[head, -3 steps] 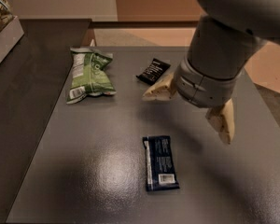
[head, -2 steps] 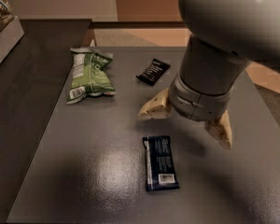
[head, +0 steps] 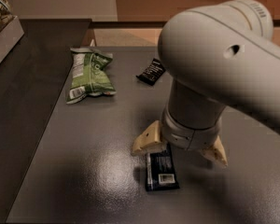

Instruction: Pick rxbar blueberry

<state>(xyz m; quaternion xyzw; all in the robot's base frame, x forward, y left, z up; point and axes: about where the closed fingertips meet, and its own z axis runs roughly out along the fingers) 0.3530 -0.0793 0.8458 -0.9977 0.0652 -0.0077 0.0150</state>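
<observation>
**Open gripper held over the far end of the blueberry bar**

The two-finger gripper [head: 179, 154] of the large pale-grey robot arm [head: 224, 64] is seen low over the dark grey, slightly glossy table [head: 74, 171], right of the middle of the camera view. Its two tan, wedge-shaped fingers [head: 147, 141] are spread wide apart and nothing is gripped between them.

The rxbar blueberry [head: 161, 172], a flat rectangular dark navy-blue bar wrapper with small white print, is laid flat on the table directly below the gripper. Its white barcode patch [head: 166, 178] is turned towards the near end. The far end of the bar is mostly hidden behind the left finger. One finger is placed just beside the bar's far left corner; the other is set well off to the bar's right. Whether either finger touches the wrapper cannot be told.

A green crinkled chip bag [head: 88, 73] is found towards the far left of the table. A smaller black wrapper with white text [head: 151, 71] is laid at an angle near the far edge, partly hidden behind the arm. Both are kept well apart from the bar.
</observation>
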